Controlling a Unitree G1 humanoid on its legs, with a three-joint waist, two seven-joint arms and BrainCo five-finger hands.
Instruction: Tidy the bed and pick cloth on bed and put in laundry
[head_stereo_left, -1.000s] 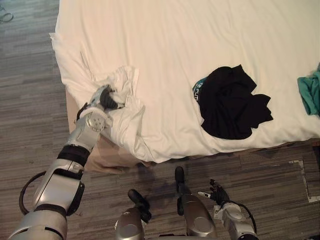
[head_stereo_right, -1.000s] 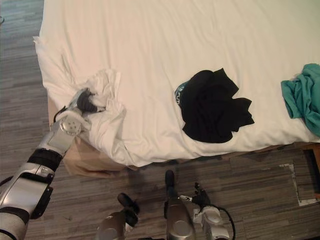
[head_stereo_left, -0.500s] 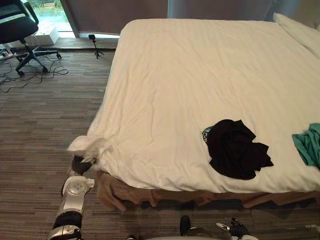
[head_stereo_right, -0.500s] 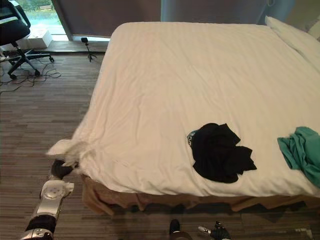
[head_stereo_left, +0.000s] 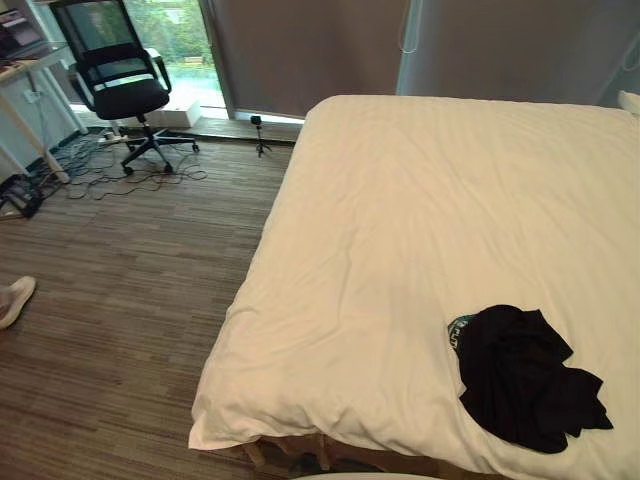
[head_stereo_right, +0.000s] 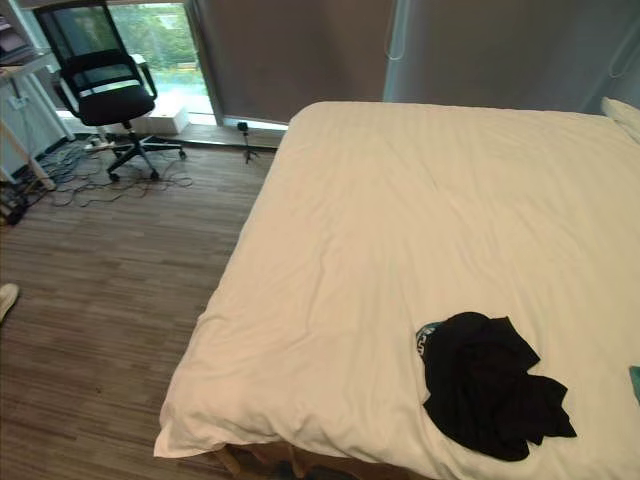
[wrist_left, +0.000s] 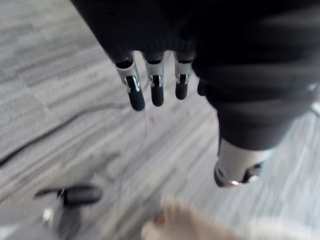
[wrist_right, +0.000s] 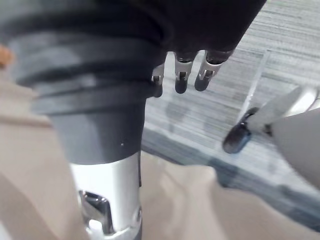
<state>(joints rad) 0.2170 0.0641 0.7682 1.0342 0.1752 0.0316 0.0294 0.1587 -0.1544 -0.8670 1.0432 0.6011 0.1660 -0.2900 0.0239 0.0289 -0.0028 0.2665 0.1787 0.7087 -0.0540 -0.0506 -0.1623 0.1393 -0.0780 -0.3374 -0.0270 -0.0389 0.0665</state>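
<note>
Crumpled black fabric garment (head_stereo_right: 492, 398) is lying heaped on the smooth cream-white covered bed (head_stereo_right: 400, 230), near its front edge

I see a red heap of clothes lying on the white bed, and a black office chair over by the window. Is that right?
Not quite. The heap of clothes is black, not red, as the left eye view shows. It does lie on the white bed, and the black office chair stands by the window.
</note>
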